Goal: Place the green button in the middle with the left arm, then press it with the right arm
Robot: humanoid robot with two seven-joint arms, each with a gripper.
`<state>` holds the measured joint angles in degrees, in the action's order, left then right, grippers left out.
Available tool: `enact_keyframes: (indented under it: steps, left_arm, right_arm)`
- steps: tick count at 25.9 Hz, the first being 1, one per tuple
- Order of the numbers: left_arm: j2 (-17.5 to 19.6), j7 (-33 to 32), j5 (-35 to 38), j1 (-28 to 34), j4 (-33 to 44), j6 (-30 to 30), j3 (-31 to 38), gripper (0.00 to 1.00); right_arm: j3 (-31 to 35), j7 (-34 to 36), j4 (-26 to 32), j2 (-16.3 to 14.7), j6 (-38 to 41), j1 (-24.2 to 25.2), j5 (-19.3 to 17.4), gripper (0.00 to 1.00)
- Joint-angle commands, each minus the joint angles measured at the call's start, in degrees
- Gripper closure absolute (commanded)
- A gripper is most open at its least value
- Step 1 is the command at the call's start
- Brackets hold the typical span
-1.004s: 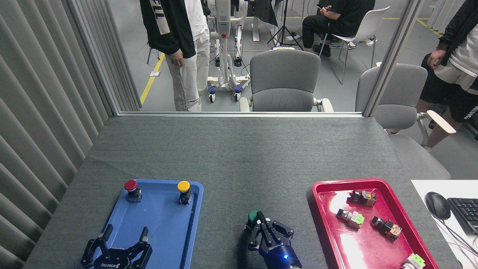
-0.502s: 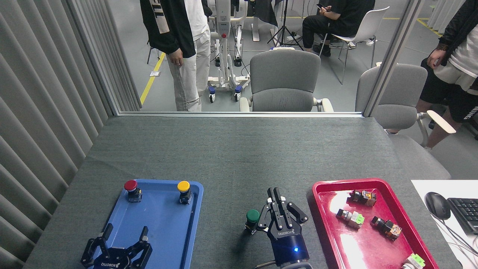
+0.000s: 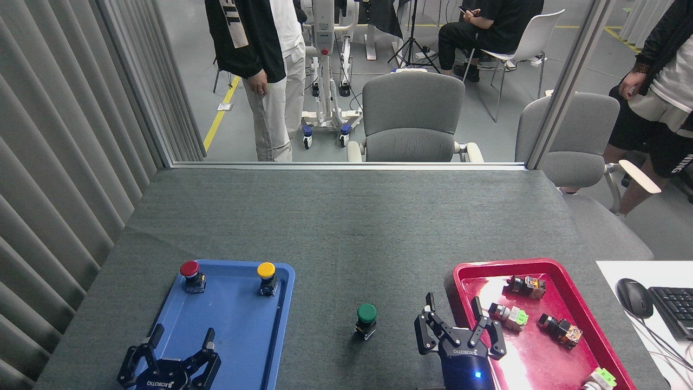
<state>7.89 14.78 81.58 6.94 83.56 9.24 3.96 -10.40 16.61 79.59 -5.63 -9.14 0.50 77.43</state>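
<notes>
Both grippers sat low at the near edge of the desk in the head view. On the left, the left gripper hung over the near end of the blue tray with its fingers spread apart and nothing between them. On the right, the right gripper stood over the left rim of the red tray, its two fingers also spread wide and empty, a blue light glowing on its wrist. Between the two trays, the green button stood upright on the bare grey cloth of the desk, nearer the near edge than the far one, well apart from both grippers. A red button and a yellow button stood upright at the far end of the blue tray, near its far left and far right corners. Several small switch parts lay scattered in the red tray. A mouse and part of a keyboard lay on a white surface beside the right edge of the desk.
</notes>
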Motion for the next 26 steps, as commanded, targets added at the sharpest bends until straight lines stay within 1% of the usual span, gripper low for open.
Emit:
enact_keyframes:
  steps: [1, 6, 9, 12, 15, 19, 23, 26]
  left_arm:
    - [-0.2, 0.0, 0.0, 0.0, 0.0, 0.0, 0.0, 0.0]
    - [-0.4, -0.1, 0.0, 0.0, 0.0, 0.0, 0.0, 0.0]
    - [-0.7, -0.1, 0.0, 0.1, 0.4, 0.0, 0.2, 0.0]
    - [-0.8, -0.1, 0.0, 0.2, 0.5, 0.0, 0.2, 0.0]
    - [-0.7, -0.1, 0.0, 0.2, 0.5, 0.0, 0.2, 0.0]
    - [-0.9, -0.3, 0.1, 0.2, 0.6, 0.0, 0.3, 0.0]
    - [-3.3, -0.7, 0.1, 0.2, 0.6, 0.5, 2.2, 0.0]
    - [-4.0, -0.7, 0.2, 0.2, 0.8, 0.9, 3.1, 0.0]
  right_arm:
    - [1.4, -1.3, 2.0, -1.1, 0.3, 2.0, 0.1, 0.0]
    - [1.3, -1.6, 2.9, -1.4, 0.3, 3.2, 0.3, 0.0]
    - [1.3, -1.7, 2.9, -3.2, 1.9, 3.5, 1.1, 0.0]
    - [1.3, -2.0, 4.0, -3.5, 2.5, 3.5, 2.6, 0.0]
    - [1.3, -4.8, 5.1, -3.7, 2.6, 4.2, 5.1, 0.0]
    - [1.3, -4.7, 5.3, -4.2, 2.8, 4.4, 5.4, 0.0]
    - [1.9, -4.7, 5.4, -4.5, 3.2, 4.3, 5.2, 0.0]
    - [2.3, -5.0, 5.5, -4.7, 3.2, 4.3, 4.8, 0.0]
